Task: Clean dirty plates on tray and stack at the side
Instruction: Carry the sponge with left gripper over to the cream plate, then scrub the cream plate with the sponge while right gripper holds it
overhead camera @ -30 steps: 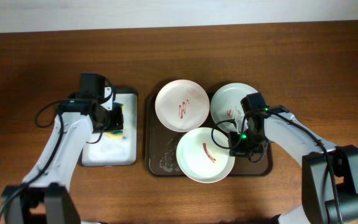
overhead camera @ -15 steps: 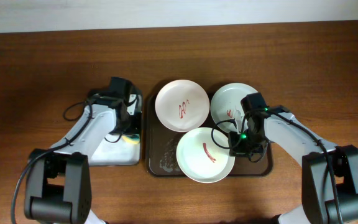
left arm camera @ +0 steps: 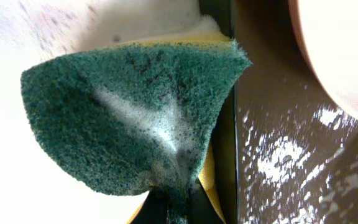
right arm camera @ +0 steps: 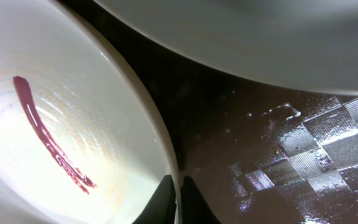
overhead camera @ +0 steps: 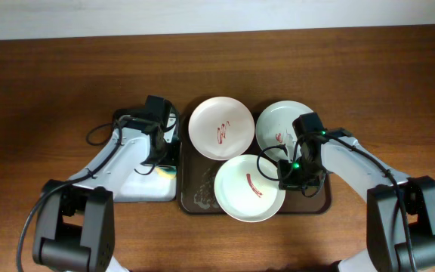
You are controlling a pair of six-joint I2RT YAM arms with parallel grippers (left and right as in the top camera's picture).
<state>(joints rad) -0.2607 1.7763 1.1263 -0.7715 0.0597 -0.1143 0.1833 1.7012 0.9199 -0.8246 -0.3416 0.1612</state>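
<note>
On the brown tray [overhead camera: 193, 193], the right hand [overhead camera: 290, 178] pinches the right rim of the near white plate [overhead camera: 249, 187]. The left hand [overhead camera: 159, 160] pinches a soapy sponge [left arm camera: 129, 118] at the tray's left edge.

Robot lab: arms [overhead camera: 346, 155] at wooden table [overhead camera: 36, 75]
</note>
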